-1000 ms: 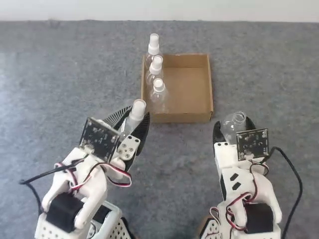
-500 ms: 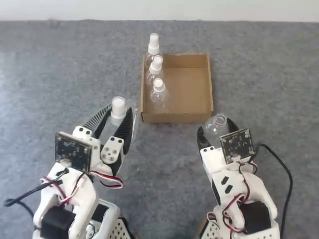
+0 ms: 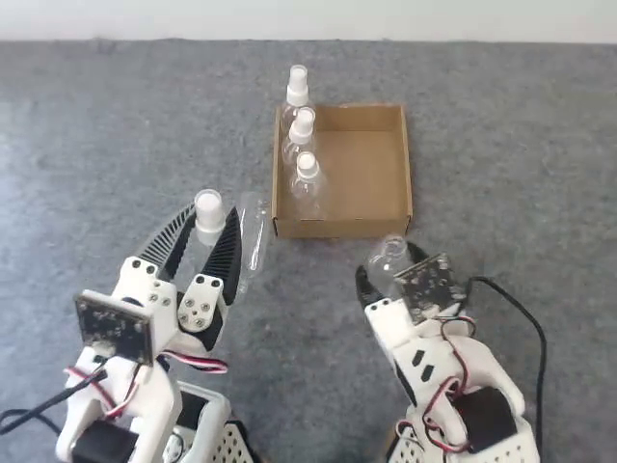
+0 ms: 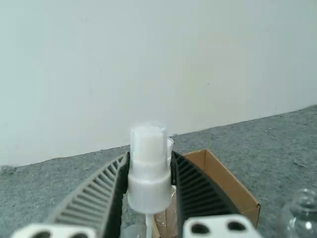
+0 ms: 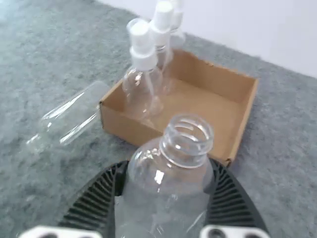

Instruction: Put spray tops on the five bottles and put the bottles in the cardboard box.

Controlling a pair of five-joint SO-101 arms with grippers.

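My left gripper (image 3: 204, 230) (image 4: 148, 183) is shut on a white spray top (image 3: 208, 214) (image 4: 147, 171), held upright left of the cardboard box (image 3: 390, 222) (image 5: 218, 91). My right gripper (image 3: 388, 273) (image 5: 166, 191) is shut on an open-necked clear bottle (image 3: 389, 256) (image 5: 171, 171), just in front of the box's near wall. Two capped bottles (image 3: 307, 183) (image 5: 141, 74) stand along the box's left side, the other one (image 3: 302, 133) behind it. A third capped bottle (image 3: 297, 89) stands at the box's far left corner; I cannot tell whether inside. An uncapped bottle (image 3: 251, 241) (image 5: 67, 119) lies on the mat beside the left gripper.
Grey carpet-like mat (image 3: 116, 145) covers the table, with a pale wall (image 4: 148, 59) behind. The right half of the box floor (image 3: 371, 169) is bare. Cables trail from the cameras on both grippers.
The left gripper carried the spray top to the left, off the lying bottle, and the right gripper brought its bottle leftward and toward the front.
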